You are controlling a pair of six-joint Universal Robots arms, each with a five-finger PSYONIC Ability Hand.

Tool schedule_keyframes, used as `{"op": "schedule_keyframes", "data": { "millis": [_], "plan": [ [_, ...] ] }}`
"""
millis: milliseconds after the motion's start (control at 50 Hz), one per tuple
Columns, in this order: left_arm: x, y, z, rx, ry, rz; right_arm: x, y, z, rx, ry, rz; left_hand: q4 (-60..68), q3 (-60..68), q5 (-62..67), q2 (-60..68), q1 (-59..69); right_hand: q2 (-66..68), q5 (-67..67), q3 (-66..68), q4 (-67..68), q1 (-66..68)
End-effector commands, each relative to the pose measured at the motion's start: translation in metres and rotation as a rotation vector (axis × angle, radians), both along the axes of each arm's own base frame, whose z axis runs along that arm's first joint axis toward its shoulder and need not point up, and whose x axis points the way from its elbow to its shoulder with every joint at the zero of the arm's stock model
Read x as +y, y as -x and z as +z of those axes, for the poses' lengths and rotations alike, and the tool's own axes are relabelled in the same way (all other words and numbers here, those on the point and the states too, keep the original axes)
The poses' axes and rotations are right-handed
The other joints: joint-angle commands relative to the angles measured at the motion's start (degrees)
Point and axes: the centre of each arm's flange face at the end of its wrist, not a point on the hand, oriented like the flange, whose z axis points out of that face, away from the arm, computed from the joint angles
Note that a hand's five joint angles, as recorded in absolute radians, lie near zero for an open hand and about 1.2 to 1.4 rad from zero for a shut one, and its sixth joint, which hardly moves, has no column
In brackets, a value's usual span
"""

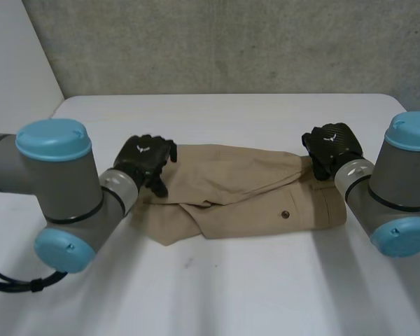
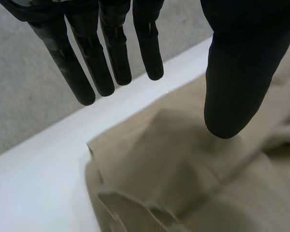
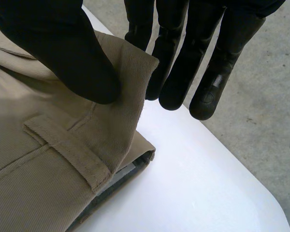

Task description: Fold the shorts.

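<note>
The tan shorts (image 1: 245, 189) lie folded lengthwise across the middle of the white table, with a small button (image 1: 285, 214) showing near the waistband end. My left hand (image 1: 145, 159) hovers over the leg end; its fingers (image 2: 111, 58) are straight and the thumb stands apart, with the cloth (image 2: 183, 183) lying loose below. My right hand (image 1: 331, 147) is at the waistband end. There its thumb (image 3: 72, 53) presses a corner of the waistband (image 3: 130, 67) against the fingers behind it. A belt loop (image 3: 67, 154) lies just below that pinch.
The white table (image 1: 231, 294) has bare room in front of the shorts and behind them. A grey concrete wall (image 1: 231, 42) rises past the far edge. The table's rounded edge (image 3: 241, 174) runs close beside my right hand, with grey floor (image 3: 266, 111) beyond.
</note>
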Motion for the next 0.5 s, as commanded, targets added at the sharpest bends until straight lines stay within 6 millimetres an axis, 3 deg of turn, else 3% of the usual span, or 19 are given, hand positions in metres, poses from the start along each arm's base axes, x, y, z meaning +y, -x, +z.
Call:
{"op": "schedule_keyframes", "data": {
  "millis": [20, 120, 220, 360, 500],
  "plan": [
    [0.015, -0.006, -0.009, -0.045, -0.090, 0.000, 0.001, 0.000, -0.003, 0.006, -0.009, -0.001, 5.6, 6.0, 6.0, 5.9, 5.6, 12.6, 12.8, 12.1, 11.7, 24.5],
    [0.024, -0.005, -0.012, -0.057, -0.109, -0.012, 0.003, 0.000, -0.005, 0.007, -0.014, 0.002, 5.6, 6.0, 6.0, 5.9, 5.6, 12.6, 12.8, 12.1, 11.7, 24.5],
    [0.016, -0.003, -0.014, -0.043, -0.081, -0.008, 0.004, -0.001, -0.006, 0.010, -0.019, 0.004, 7.3, 7.7, 7.7, 7.6, 7.3, 12.6, 12.8, 12.1, 11.7, 24.5],
    [-0.001, 0.001, -0.016, 0.003, 0.013, 0.001, 0.006, 0.000, -0.009, 0.015, -0.029, 0.006, 23.4, 23.8, 23.8, 23.8, 23.4, 12.6, 12.8, 12.1, 11.7, 24.5],
    [-0.009, 0.005, -0.020, 0.012, 0.029, 0.000, 0.009, 0.002, -0.011, 0.020, -0.040, 0.003, 24.0, 24.4, 24.3, 24.3, 23.9, 12.6, 12.8, 12.1, 11.7, 24.5]
  ]
}}
